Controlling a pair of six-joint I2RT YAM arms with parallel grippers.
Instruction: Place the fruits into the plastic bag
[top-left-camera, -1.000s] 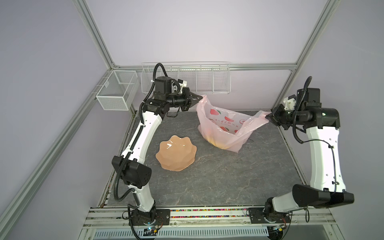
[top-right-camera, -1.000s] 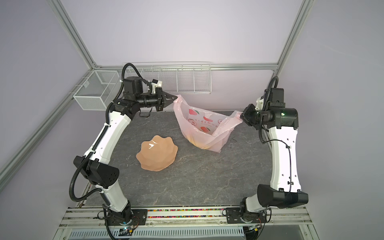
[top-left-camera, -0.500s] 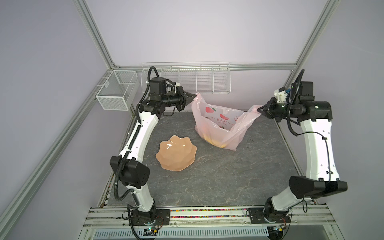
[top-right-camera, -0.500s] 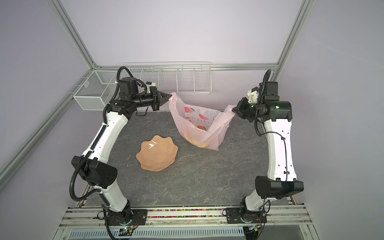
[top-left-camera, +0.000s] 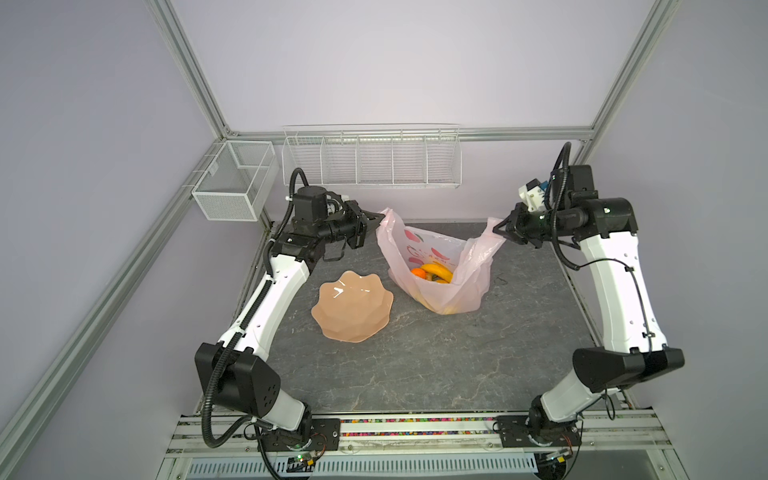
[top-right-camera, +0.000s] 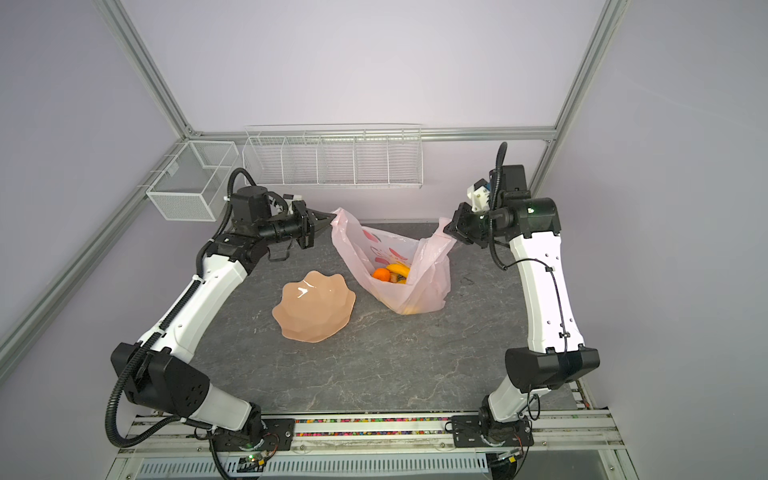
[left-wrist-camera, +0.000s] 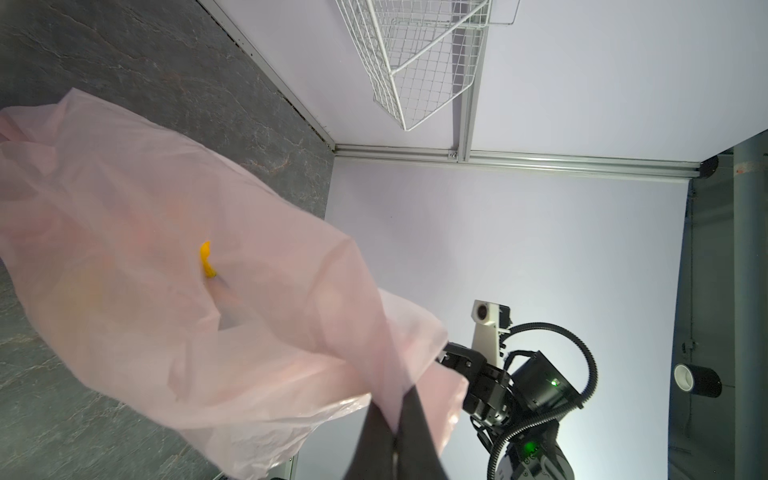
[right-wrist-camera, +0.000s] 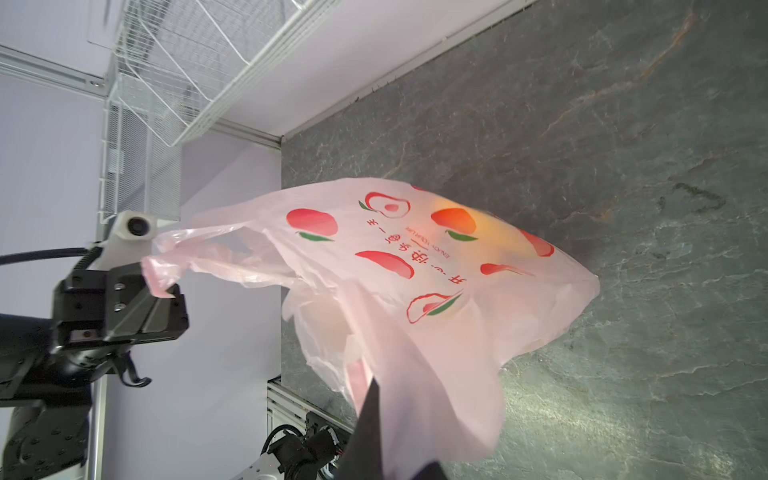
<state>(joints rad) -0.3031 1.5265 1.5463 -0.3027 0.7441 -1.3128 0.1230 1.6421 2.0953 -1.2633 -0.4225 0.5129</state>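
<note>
The pink plastic bag (top-left-camera: 440, 282) stands on the table with its mouth up, held between both arms. My left gripper (top-left-camera: 379, 217) is shut on one handle loop, its fingers (left-wrist-camera: 415, 432) pinching the film. My right gripper (top-left-camera: 500, 227) is shut on the other handle, with film draped over its finger (right-wrist-camera: 370, 415). Fruits lie inside the bag: an orange one (top-left-camera: 418, 272) and a yellow banana (top-left-camera: 437, 270), which also show in a top view as the orange one (top-right-camera: 381, 274) and the banana (top-right-camera: 399, 269). More fruit shows yellow through the bag's bottom (right-wrist-camera: 494, 230).
A peach-coloured scalloped dish (top-left-camera: 352, 305) lies to the left of the bag, with no fruit in it. A wire rack (top-left-camera: 372, 160) hangs on the back wall and a wire basket (top-left-camera: 232, 183) on the left wall. Both grippers are raised above the table's back part.
My right gripper has moved left towards the bag with its handle. The left gripper has dropped slightly. The bag hangs slacker between them and its mouth now shows the fruits.
</note>
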